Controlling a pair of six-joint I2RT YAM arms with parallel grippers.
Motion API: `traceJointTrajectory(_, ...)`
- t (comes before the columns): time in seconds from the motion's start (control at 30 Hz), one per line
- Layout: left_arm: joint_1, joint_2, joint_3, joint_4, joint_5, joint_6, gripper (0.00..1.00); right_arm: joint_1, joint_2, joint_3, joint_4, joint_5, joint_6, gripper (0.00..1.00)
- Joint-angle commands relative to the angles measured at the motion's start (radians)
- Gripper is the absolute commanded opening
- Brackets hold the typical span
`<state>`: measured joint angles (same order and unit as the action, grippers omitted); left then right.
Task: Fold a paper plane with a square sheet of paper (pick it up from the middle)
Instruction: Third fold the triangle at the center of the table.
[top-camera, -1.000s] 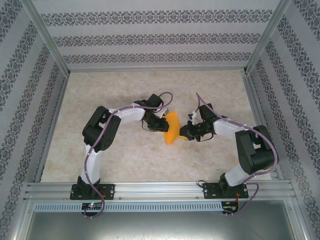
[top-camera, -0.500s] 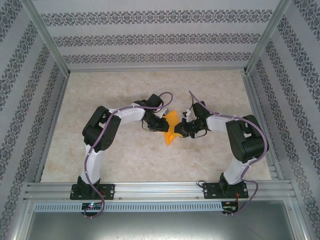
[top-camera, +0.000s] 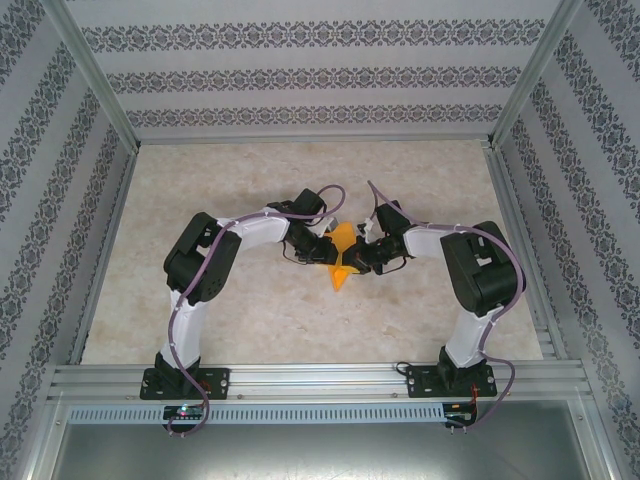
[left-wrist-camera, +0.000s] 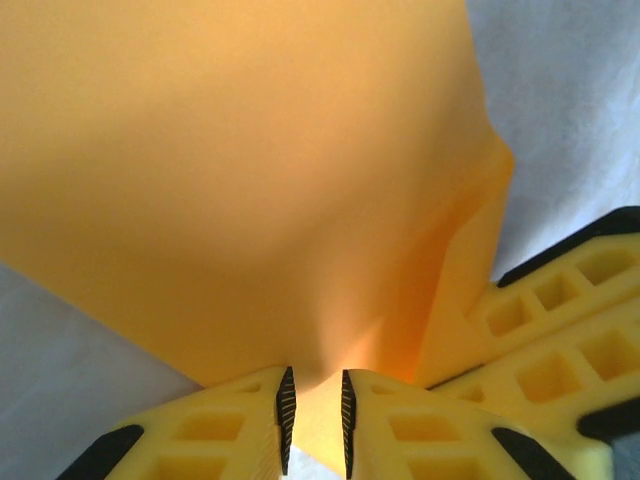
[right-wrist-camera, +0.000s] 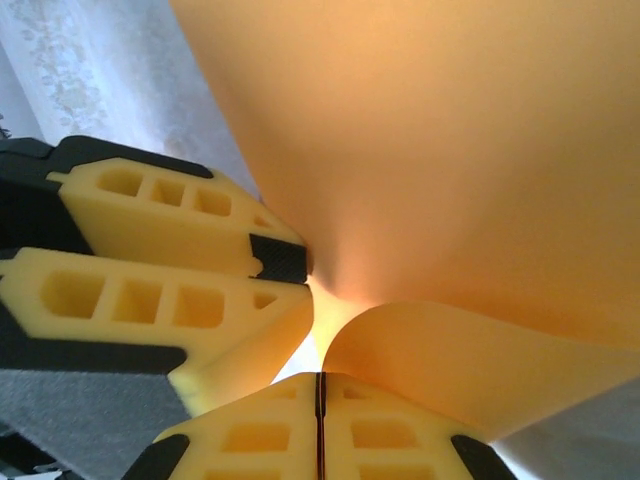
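My left gripper (left-wrist-camera: 314, 405) does not pinch the orange-yellow paper sheet (left-wrist-camera: 250, 170) between its two black ribbed pads (left-wrist-camera: 287, 415). The jaws stand a clear gap apart, and this gap is not filled by the paper. My right gripper (right-wrist-camera: 320, 395) has its fingers pressed flat together, with just one dark line between them. A curled flap of the sheet comes out right at their tips, so I judge it is closed on the paper. All my fingers are pale yellow blocks with square hollow cells and black parts at the tips. The paper is smooth, matte and unmarked, and it glows warmer near the pinch, where light passes through it. In the top view it is a small folded shape with a pointed near end, between both grippers over the middle of the beige marbled table (top-camera: 250, 320).
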<state>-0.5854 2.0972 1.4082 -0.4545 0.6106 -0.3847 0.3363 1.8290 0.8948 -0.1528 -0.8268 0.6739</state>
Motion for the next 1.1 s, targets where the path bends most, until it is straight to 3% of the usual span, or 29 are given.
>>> traceJointTrajectory(0.0,-0.007,-0.047,-0.033,-0.029,0.000,-0.020,0.24,0.003,0.022,0.025,-0.018,0.015,-0.032,0.08)
traceJointTrajectory(0.33,0.020,-0.095,-0.031,-0.044,-0.016,-0.015,0.24,0.006,0.038,0.035,-0.032,0.022,-0.044,0.09)
traceJointTrajectory(1.07,0.058,0.042,0.037,-0.058,-0.011,0.025,0.18,0.030,0.036,0.052,-0.025,0.017,-0.031,0.09)
